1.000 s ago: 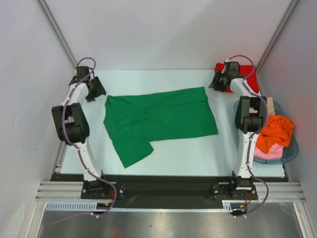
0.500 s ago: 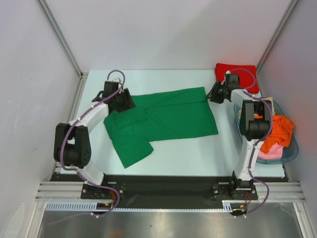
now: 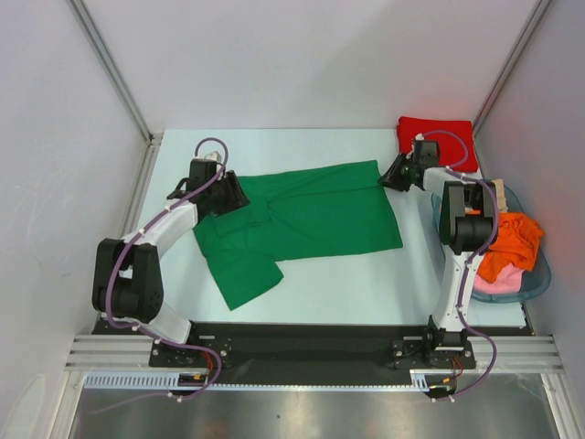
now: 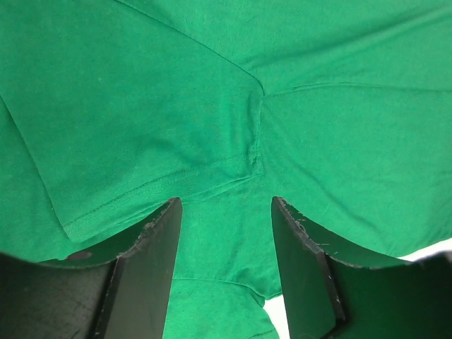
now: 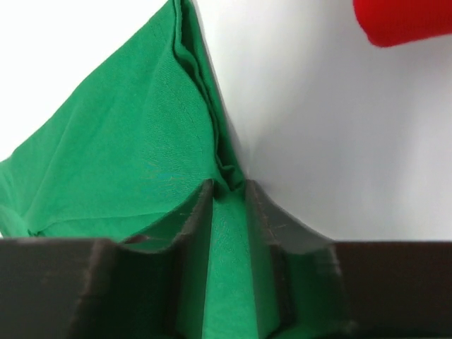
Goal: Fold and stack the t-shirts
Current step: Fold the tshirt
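Observation:
A bright green t-shirt (image 3: 311,215) lies spread across the middle of the table, one sleeve pointing toward the near edge. My left gripper (image 3: 228,194) hovers over its left shoulder area; in the left wrist view the jaws (image 4: 224,203) stand open, with flat green cloth (image 4: 212,85) and a sleeve hem beneath them. My right gripper (image 3: 393,174) is at the shirt's far right corner. In the right wrist view its jaws (image 5: 228,185) are drawn close around a bunched fold of the green edge (image 5: 127,141). A folded red t-shirt (image 3: 437,135) (image 5: 406,21) rests at the back right corner.
A blue basket (image 3: 547,265) at the right table edge holds an orange garment (image 3: 512,242) and a pink one (image 3: 498,282). White walls enclose the table on the left, back and right. Bare table (image 3: 366,283) lies in front of the shirt.
The left arm swung from the back left onto the shirt's left side. The right gripper shifted slightly at the green corner, and its jaws narrowed on the edge.

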Available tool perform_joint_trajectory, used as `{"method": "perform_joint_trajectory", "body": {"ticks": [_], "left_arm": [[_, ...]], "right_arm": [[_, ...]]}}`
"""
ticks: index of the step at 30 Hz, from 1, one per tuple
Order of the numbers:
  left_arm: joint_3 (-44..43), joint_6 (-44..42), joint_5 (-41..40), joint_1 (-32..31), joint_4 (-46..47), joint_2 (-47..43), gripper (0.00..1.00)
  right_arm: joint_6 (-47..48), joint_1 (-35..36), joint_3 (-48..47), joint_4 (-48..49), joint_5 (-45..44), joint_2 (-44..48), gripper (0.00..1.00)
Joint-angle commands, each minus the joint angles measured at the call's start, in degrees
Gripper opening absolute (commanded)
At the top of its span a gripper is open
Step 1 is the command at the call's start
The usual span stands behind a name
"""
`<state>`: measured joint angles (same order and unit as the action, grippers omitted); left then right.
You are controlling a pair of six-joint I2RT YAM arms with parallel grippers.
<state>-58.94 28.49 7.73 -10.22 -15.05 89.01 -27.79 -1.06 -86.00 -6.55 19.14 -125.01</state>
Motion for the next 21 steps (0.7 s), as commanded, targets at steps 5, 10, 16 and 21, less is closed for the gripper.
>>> {"method": "perform_joint_trajectory", "body": {"ticks": [5, 10, 16, 21], "left_arm": [[-0.56, 0.07, 0.45, -0.33, 1.16, -0.77, 0.59], [-0.21, 0.07, 0.45, -0.33, 1.16, -0.77, 0.59], [0.05, 0.16, 0.36, -0.33, 1.16, -1.38, 0.59], [0.49, 0.07, -1.48, -0.33, -0.15, -4.71, 0.59]], "right_arm": [[-0.25, -0.61, -1.02, 1.71, 1.43, 0.91, 0.06], [1.07, -0.79, -0.84, 0.04, -0.32, 3.63, 0.04], [1.42, -0.87, 0.74, -0.57, -1.03, 3.99, 0.04], [2.56, -0.96, 0.22, -1.19, -2.61, 3.55, 0.11]]}}
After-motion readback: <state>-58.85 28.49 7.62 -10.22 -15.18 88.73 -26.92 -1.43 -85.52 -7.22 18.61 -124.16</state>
